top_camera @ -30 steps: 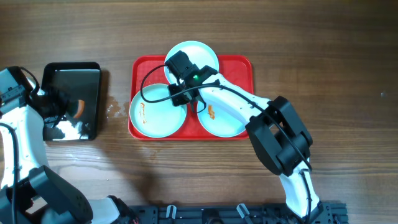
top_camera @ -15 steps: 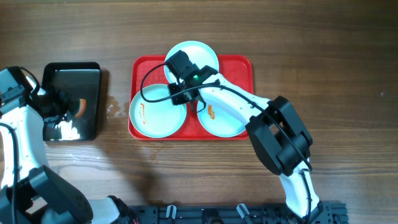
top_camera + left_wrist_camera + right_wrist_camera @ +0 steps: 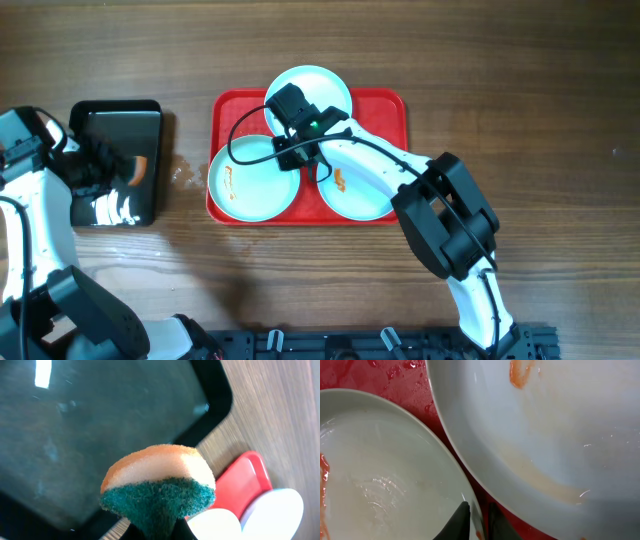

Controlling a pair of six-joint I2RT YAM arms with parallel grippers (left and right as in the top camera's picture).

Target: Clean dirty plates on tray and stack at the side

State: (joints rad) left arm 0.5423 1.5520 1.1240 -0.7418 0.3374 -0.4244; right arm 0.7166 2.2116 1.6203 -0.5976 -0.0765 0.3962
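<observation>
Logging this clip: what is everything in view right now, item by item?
tray: one, red, mid-table.
far plate: one, mint-white, on the tray, no smear visible.
left plate: one, mint-white, on the tray, orange smear.
right plate: one, mint-white, on the tray, orange smear.
pan: one, black, left of the tray.
sponge: one, orange with green scourer, above the pan.
water drops: a few, clear, between pan and tray.
table: one, brown wood.
left claw: shut on the sponge.
right claw: closing around the left plate's rim.
</observation>
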